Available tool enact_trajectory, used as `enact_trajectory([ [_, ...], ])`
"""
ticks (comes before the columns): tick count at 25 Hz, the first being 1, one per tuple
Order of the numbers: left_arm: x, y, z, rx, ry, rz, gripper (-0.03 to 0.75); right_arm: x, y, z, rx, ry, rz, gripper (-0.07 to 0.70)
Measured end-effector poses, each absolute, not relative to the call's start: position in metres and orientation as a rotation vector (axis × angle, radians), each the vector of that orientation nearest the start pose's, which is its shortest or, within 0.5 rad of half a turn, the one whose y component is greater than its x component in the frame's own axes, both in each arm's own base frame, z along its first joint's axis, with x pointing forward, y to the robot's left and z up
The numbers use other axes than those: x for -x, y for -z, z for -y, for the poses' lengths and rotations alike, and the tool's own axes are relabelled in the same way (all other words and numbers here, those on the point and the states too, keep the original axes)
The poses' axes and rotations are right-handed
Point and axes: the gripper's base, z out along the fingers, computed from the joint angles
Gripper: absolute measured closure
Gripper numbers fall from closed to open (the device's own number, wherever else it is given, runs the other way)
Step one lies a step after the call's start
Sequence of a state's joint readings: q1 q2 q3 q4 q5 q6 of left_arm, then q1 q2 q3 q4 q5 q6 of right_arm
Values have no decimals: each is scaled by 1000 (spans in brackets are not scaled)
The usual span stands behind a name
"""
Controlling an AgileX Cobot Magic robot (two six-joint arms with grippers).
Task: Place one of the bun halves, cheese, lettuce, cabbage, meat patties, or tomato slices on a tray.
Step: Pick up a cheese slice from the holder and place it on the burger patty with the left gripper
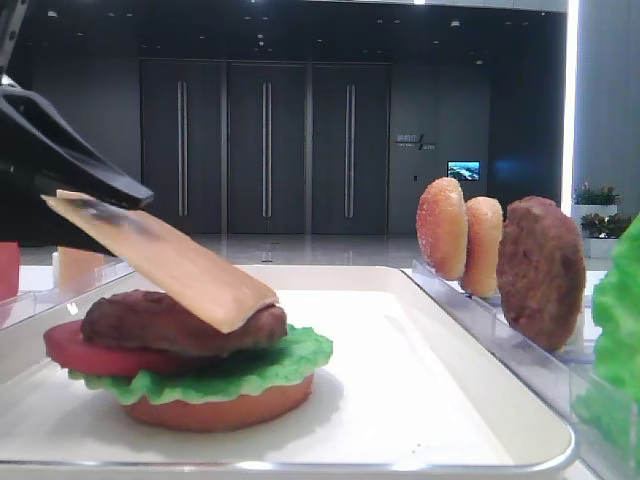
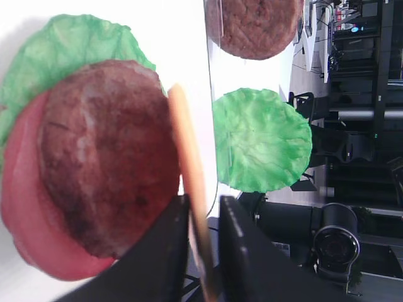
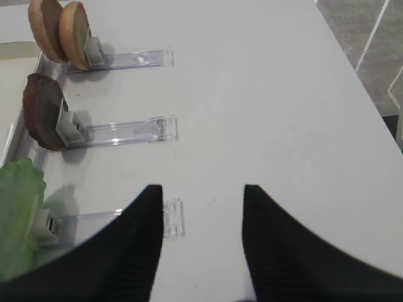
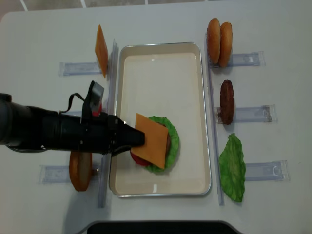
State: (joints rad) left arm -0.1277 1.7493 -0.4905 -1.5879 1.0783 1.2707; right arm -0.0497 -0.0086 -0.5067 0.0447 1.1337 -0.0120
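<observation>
A pale orange cheese [image 1: 170,265] slice slants down onto a stack on the white tray [image 1: 430,400]. Its lower edge rests on the brown meat patty [image 1: 170,325]. Under the patty lie a red tomato slice [image 1: 80,355], green lettuce [image 1: 280,365] and a flat bun half [image 1: 220,410]. My left gripper [image 2: 204,200] reaches in from the left with the cheese [image 2: 189,163] edge-on between its jaws. The jaws stand slightly apart, with a thin gap beside the slice. My right gripper [image 3: 203,189] hangs open and empty over bare table, right of the tray.
Clear racks right of the tray hold two bun halves [image 4: 219,35], a patty [image 4: 226,101] and a lettuce leaf [image 4: 233,168]. Left of the tray stand a second cheese slice [image 4: 101,48] and a bun half [image 4: 80,170], on either side of my left arm.
</observation>
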Motion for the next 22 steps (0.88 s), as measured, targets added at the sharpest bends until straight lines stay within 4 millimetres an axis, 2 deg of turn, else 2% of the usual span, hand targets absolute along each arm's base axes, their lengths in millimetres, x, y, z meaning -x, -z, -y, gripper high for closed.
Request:
enact_trajectory([
  [3, -212, -133, 108, -65, 1602, -2554, 455, 10, -273, -4, -35, -17, -2101, 341],
  [6, -212, -133, 108, -55, 1606, -2557, 402, 10, -273, -4, -35, -17, -2101, 341],
  [16, -230, -146, 111, -21, 1655, -2584, 388, 10, -273, -4, -35, -17, -2101, 341],
  [22, -229, -144, 110, 27, 1625, -2668, 388, 10, -273, -4, -35, -17, -2101, 341],
])
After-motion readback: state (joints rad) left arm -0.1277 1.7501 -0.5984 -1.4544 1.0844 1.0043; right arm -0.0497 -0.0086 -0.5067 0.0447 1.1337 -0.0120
